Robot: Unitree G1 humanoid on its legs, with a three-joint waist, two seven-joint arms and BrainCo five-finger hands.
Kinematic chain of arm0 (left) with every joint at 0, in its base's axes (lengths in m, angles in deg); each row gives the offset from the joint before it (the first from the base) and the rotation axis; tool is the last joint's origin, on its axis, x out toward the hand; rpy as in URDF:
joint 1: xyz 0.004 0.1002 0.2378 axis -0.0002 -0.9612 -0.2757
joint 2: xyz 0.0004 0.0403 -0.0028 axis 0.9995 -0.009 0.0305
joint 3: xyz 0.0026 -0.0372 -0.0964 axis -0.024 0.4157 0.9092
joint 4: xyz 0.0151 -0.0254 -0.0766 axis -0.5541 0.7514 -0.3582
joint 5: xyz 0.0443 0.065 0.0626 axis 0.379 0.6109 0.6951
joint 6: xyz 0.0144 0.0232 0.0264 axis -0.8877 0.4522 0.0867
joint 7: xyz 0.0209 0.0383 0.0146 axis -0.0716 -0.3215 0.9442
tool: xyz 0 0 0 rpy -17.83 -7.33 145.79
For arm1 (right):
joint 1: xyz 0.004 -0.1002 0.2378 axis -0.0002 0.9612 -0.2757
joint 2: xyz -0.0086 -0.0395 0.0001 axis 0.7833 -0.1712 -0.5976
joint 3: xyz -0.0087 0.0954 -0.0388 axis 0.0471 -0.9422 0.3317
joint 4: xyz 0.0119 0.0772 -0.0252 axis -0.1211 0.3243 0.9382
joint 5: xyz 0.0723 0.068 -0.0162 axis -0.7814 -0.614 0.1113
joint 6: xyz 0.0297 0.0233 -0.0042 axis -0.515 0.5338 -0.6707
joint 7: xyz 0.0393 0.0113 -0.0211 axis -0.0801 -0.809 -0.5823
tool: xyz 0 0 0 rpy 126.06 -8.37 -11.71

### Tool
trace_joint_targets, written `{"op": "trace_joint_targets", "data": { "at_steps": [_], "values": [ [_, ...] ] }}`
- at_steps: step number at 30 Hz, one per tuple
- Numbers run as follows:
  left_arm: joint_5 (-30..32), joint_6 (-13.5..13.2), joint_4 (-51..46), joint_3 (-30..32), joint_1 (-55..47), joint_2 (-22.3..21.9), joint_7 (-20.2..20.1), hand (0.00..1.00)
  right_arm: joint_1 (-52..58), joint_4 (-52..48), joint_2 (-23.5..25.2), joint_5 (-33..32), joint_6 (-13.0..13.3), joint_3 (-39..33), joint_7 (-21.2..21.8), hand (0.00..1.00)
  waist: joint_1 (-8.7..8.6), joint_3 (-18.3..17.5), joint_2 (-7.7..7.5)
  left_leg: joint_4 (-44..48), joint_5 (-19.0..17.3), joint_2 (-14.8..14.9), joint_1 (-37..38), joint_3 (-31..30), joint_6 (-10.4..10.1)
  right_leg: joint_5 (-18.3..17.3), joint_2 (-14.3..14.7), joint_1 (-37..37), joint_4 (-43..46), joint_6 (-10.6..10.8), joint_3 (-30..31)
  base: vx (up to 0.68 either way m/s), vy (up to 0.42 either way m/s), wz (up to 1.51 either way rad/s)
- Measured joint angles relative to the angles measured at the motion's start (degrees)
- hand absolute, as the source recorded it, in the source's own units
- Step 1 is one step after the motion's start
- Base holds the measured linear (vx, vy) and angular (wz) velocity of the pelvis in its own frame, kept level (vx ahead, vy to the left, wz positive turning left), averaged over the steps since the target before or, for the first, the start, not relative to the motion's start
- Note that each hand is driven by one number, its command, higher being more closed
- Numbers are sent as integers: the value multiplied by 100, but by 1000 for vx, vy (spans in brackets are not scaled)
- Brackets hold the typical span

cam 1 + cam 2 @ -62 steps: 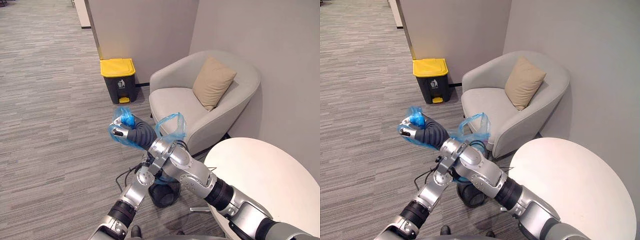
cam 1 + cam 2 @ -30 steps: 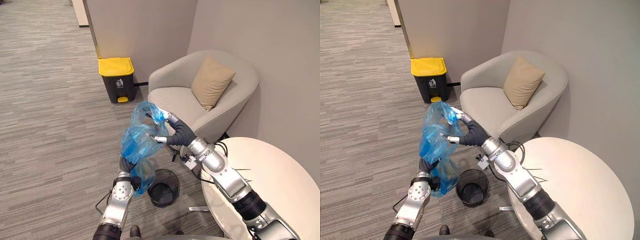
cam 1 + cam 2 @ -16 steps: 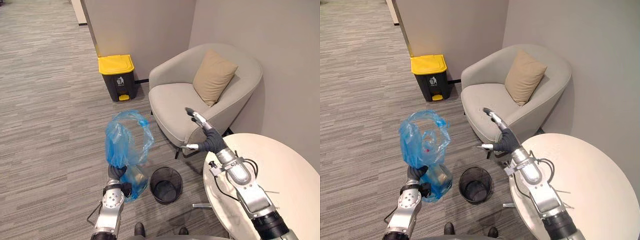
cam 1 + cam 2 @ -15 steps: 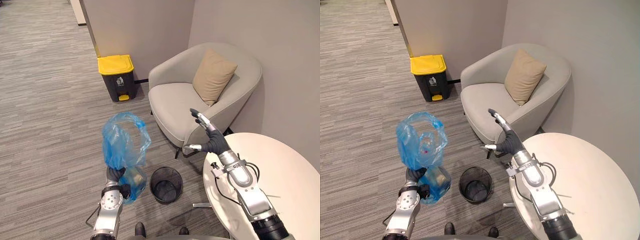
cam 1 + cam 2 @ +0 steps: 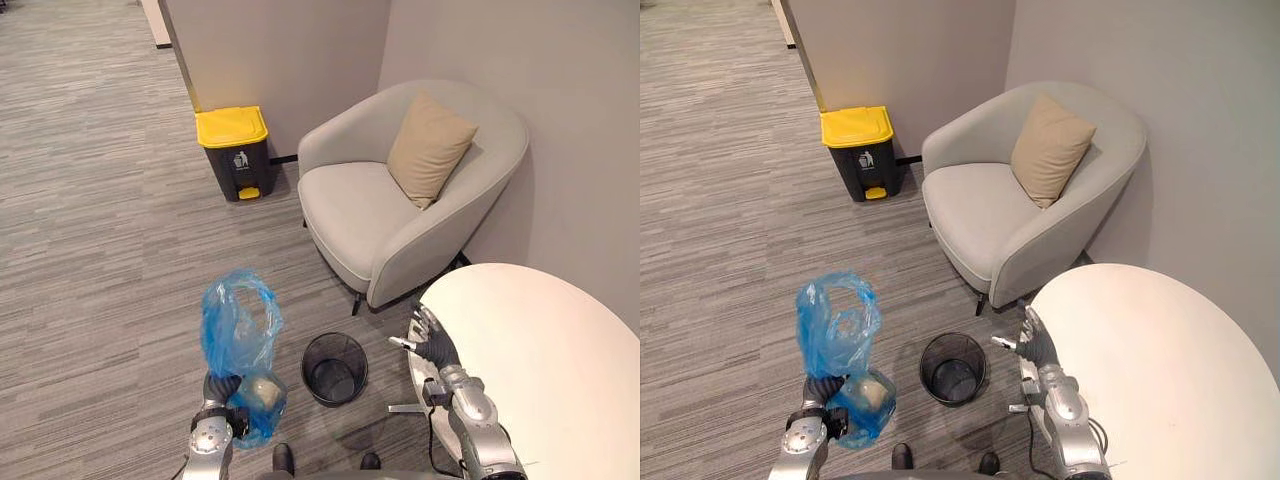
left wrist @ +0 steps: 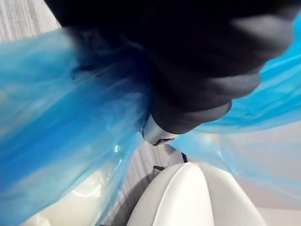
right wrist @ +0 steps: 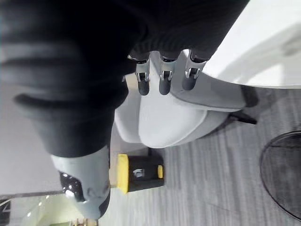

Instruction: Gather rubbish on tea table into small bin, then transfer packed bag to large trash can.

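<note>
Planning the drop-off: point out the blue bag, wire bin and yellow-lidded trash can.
blue bag (image 5: 238, 325), left eye view, loose upper part.
wire bin (image 5: 335, 392), left eye view, near wall.
yellow-lidded trash can (image 5: 231, 126), left eye view, lid.

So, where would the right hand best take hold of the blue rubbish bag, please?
Probably the loose upper loop of the blue rubbish bag, approached from the robot's right by the open right hand. The left hand clamps the neck and the filled bulge sits below it, so the slack top is the free part.
</note>
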Motion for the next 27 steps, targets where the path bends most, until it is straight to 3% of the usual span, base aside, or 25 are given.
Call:
{"op": "trace_joint_targets", "data": {
  "at_steps": [6,20,23,27],
  "values": [
    [-35,1,229,-1,-60,-2,-129,100,51,524,1,-6,-71,-43,-10,0,1,46,75,0,-15,5,20,0,-18,-4,6,11,-18,3,-3,0,0,0],
    [-147,1,633,-5,-98,11,-382,100,92,985,96,-119,-218,-272,-41,0,0,77,83,-1,-15,0,53,-19,-18,-32,-2,73,18,12,-24,6,3,0],
    [-149,2,673,-16,-128,12,-473,100,77,988,94,-112,-218,-272,-131,0,5,131,99,0,-16,9,50,34,-17,-107,-16,-36,199,27,28,8,13,-11],
    [-160,2,667,-31,-52,35,-477,100,-189,984,92,-93,-229,-259,-244,0,66,380,63,42,-10,-16,-23,281,-10,-487,-162,-745,1307,16,293,-7,26,-27]
  ]
}}
